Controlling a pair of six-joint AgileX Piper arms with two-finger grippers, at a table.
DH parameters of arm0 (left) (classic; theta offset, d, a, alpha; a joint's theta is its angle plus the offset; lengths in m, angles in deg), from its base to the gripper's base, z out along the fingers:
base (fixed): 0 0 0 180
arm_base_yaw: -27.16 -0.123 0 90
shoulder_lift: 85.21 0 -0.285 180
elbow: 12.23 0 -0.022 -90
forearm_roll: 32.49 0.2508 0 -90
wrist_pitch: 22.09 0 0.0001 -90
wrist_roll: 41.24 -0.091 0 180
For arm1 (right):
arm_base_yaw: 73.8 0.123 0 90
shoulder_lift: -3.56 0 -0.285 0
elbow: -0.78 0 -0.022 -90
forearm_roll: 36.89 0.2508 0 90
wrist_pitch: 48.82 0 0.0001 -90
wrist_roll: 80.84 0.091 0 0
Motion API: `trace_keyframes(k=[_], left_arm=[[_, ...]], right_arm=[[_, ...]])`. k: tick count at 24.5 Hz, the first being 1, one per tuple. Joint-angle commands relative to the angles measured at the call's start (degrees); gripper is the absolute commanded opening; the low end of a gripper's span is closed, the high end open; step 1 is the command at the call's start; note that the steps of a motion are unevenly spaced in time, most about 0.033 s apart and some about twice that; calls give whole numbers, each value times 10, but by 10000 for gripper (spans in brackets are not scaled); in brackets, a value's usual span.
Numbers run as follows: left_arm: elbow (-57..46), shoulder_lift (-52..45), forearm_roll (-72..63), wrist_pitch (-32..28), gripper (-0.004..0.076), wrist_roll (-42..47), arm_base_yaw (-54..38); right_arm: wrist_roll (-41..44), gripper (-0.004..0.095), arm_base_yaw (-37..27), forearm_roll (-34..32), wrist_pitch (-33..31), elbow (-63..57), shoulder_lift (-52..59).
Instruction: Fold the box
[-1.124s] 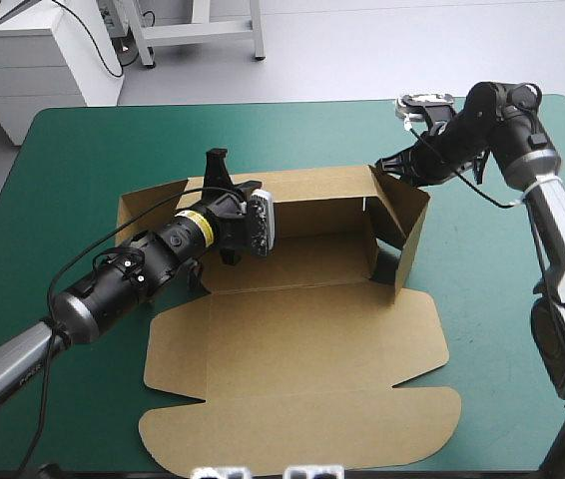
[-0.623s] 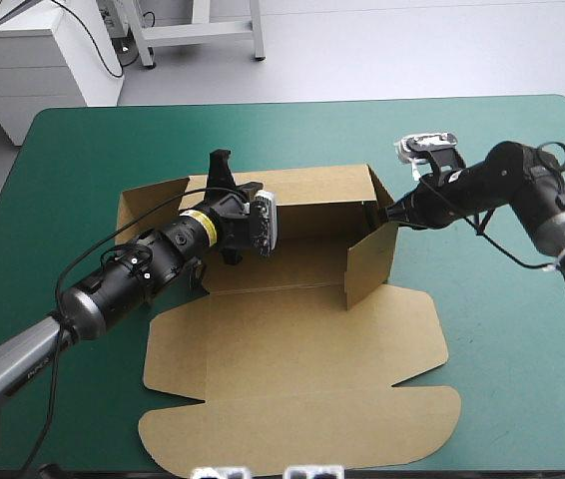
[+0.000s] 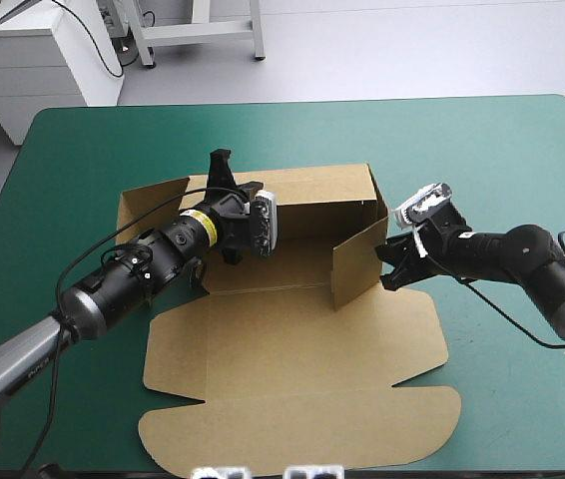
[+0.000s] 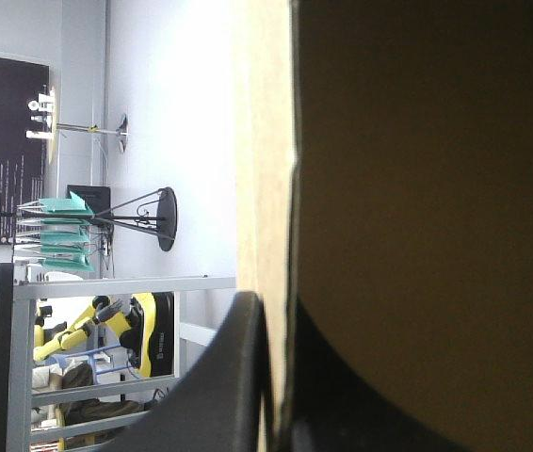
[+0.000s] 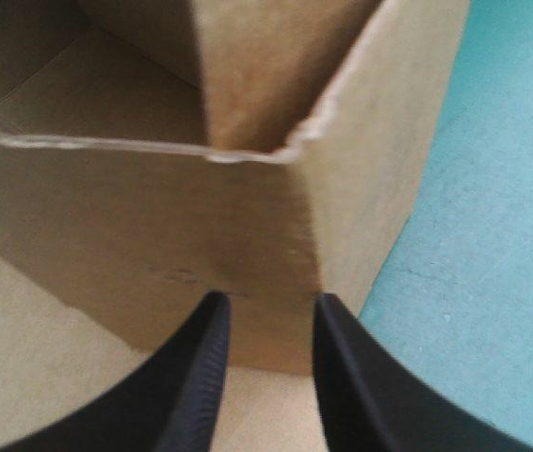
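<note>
The brown box [image 3: 292, 339] lies on the teal-green cover with its back wall [image 3: 312, 190] raised and its lid flat toward the near edge. My left gripper [image 3: 223, 170] is shut on the back wall's top edge near its left end. In the left wrist view the board [image 4: 417, 188] passes between the black fingers of the left gripper [image 4: 274, 315]. The right end flap [image 3: 357, 261] stands upright, swung inward across the tray. My right gripper [image 3: 390, 263] is open, its tips against the flap's outer face. In the right wrist view the flap [image 5: 153, 217] stands just ahead of the right gripper [image 5: 266, 315].
The box's left side flap [image 3: 148, 205] stands upright under my left arm. Bare teal-green cover [image 3: 502, 150] stretches to the right of the box and along the far edge. A white cabinet [image 3: 33, 60] stands beyond the table's far left corner.
My right gripper has dropped from the box's far right corner toward the near side and pushed left, and the right end flap has swung inward with it. The left arm has held still.
</note>
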Motion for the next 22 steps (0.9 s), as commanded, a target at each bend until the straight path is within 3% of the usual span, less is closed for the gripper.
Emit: trace_keyframes(k=[1, 4, 6, 10, 15, 19, 22], left_arm=[[14, -11, -10, -22, -8, 6, 1], [14, -11, -10, -23, -8, 1, 1], [14, -11, -10, -25, -8, 1, 1], [14, -11, -10, -24, -8, 1, 1], [14, -11, -10, -15, -4, 8, 4], [14, -11, -13, 43, -4, 12, 39], [14, -11, -19, 47, -5, 15, 47]], right_arm=[[-52, 558, 1, 40, -10, 12, 26], [-111, 729, 1, 87, -5, 12, 21], [-160, 787, 3, 133, -3, 12, 7], [-208, 796, 29, 175, 13, 12, -21], [-175, 796, 72, 175, 148, 12, -25], [-172, 796, 76, 175, 170, 12, -25], [-156, 756, 76, 175, 167, 12, -25]])
